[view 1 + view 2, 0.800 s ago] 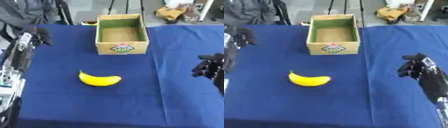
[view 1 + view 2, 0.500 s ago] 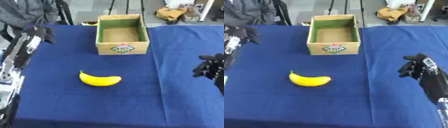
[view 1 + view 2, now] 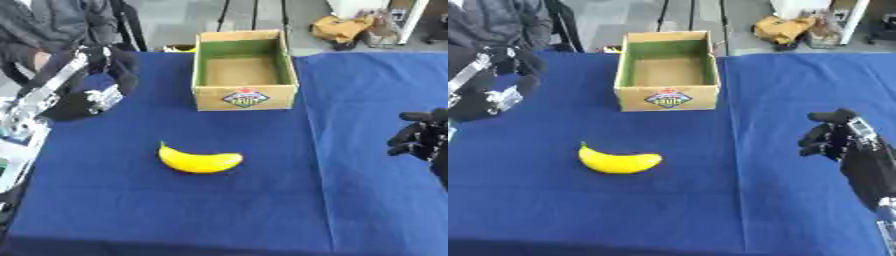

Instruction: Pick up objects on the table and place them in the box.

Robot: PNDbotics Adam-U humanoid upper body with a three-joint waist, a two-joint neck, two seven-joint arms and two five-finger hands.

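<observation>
A yellow banana (image 3: 199,161) lies on the blue tablecloth, left of centre. Behind it, at the far middle, stands an open cardboard box (image 3: 245,98) with a green inner wall and nothing in it. My left hand (image 3: 103,70) is blurred and raised over the table's far left, level with the box and well above and left of the banana. Over the right side hovers my right hand (image 3: 839,138), fingers curled in on nothing, far from the banana.
A person sits behind the table's far left corner, touching nothing on it. Tripod legs and a tan bag (image 3: 348,28) stand on the floor beyond the far edge. The blue cloth (image 3: 262,210) runs to the front edge.
My left arm has swung right, inward over the table toward the box. The right hand has hardly moved. Banana and box are where they were.
</observation>
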